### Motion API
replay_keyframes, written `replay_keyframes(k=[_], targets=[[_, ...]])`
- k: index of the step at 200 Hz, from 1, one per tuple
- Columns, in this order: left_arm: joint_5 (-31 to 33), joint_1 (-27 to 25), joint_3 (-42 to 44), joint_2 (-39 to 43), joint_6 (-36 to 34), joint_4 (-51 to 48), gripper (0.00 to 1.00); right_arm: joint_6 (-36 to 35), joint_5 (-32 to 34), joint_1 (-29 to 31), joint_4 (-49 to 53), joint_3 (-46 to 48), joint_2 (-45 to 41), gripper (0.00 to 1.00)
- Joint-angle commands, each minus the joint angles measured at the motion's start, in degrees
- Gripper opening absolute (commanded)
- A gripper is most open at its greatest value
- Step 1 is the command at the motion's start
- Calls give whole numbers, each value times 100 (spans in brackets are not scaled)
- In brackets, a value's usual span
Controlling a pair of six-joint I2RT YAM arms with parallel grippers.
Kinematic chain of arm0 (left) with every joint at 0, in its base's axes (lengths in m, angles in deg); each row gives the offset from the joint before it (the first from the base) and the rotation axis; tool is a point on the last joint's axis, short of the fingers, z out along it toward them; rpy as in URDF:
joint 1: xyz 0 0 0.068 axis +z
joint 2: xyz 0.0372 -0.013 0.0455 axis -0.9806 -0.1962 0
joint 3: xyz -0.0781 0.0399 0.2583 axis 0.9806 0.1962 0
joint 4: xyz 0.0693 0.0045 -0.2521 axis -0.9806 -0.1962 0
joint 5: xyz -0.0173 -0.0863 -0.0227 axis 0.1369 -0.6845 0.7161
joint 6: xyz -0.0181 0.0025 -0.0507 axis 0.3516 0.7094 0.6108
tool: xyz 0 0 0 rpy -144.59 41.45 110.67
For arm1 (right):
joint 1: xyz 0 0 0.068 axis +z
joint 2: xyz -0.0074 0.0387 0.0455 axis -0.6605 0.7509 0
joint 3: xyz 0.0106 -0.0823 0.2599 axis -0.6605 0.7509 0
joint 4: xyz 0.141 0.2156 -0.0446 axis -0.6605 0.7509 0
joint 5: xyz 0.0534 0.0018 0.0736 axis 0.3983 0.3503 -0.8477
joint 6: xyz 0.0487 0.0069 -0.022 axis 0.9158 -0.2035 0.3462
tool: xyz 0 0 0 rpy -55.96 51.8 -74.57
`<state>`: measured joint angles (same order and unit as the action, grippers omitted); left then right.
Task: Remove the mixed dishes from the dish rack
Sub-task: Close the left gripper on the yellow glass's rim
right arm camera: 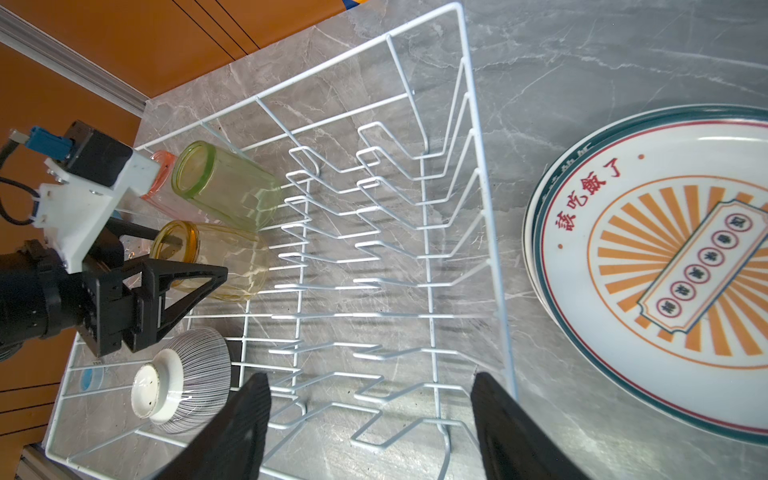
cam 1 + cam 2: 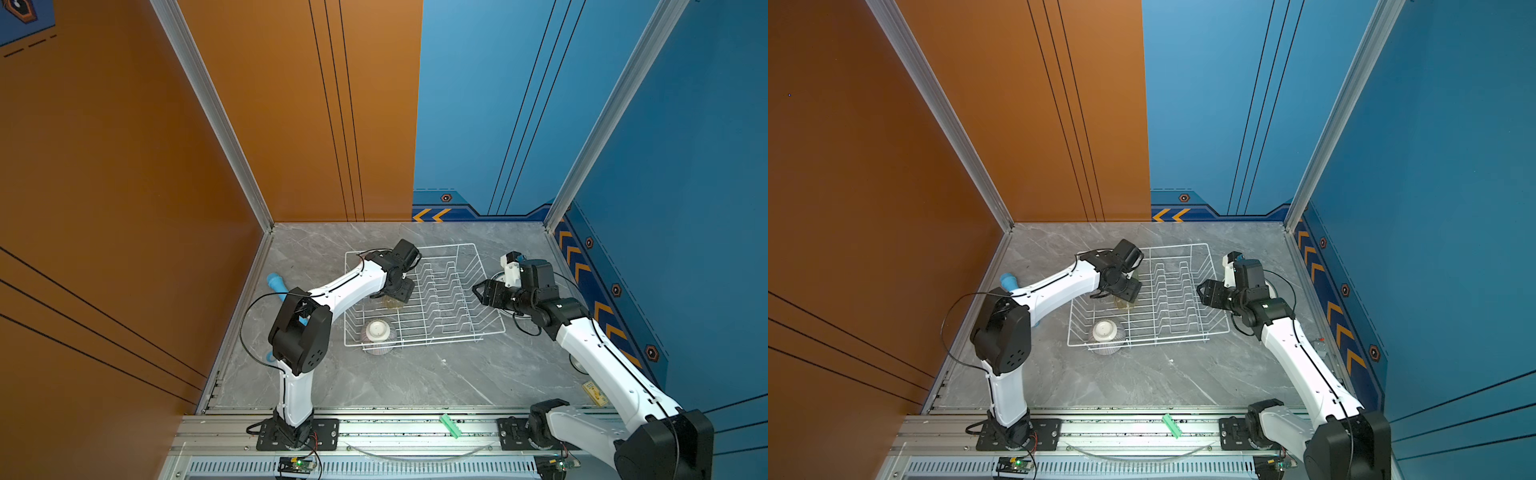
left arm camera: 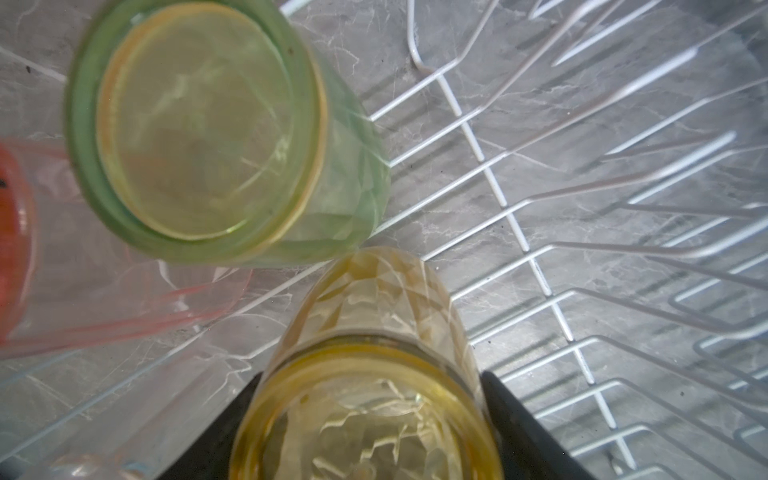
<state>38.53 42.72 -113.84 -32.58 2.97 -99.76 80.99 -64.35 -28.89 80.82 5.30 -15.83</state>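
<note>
The white wire dish rack (image 2: 457, 249) (image 2: 1183, 246) (image 1: 465, 83) stands mid-table. At its left end lie a yellow tumbler (image 3: 374, 311) (image 1: 232, 266), a green tumbler (image 3: 199, 124) (image 1: 228, 187) and a pink tumbler (image 3: 104, 299) (image 1: 160, 174). My left gripper (image 2: 395, 293) (image 3: 372, 376) straddles the yellow tumbler near its base, with a finger against each side. A striped bowl (image 2: 377, 336) (image 1: 183, 378) sits upside down in the rack's near left corner. Patterned plates (image 1: 665, 270) are stacked on the table right of the rack. My right gripper (image 2: 480, 291) (image 1: 370, 378) hangs open over the rack's right edge, holding nothing.
A light-blue cylinder (image 2: 277, 283) lies on the table left of the rack, partly behind the left arm. A small green clip (image 2: 451, 424) rests on the front rail. A yellow tag (image 2: 595, 392) lies near the right wall. Walls close in the left, back and right sides.
</note>
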Motion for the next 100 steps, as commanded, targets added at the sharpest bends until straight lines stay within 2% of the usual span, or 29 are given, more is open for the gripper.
replay_keyframes(k=[1,29,49,72,100], targets=[[-241,119,-200,-196,-97,-299,52,85,78,55,-163,-31,63,75],[-367,134,-151,-10,-96,-300,49,112,-22,65,-227,-18,64,75],[-560,172,-132,220,-105,-300,49,136,-363,65,-410,28,72,75],[-934,266,-124,480,-89,-299,49,287,-1155,61,-940,184,72,74],[-1321,341,-110,833,-70,-292,49,793,-2243,65,-1879,446,124,72]])
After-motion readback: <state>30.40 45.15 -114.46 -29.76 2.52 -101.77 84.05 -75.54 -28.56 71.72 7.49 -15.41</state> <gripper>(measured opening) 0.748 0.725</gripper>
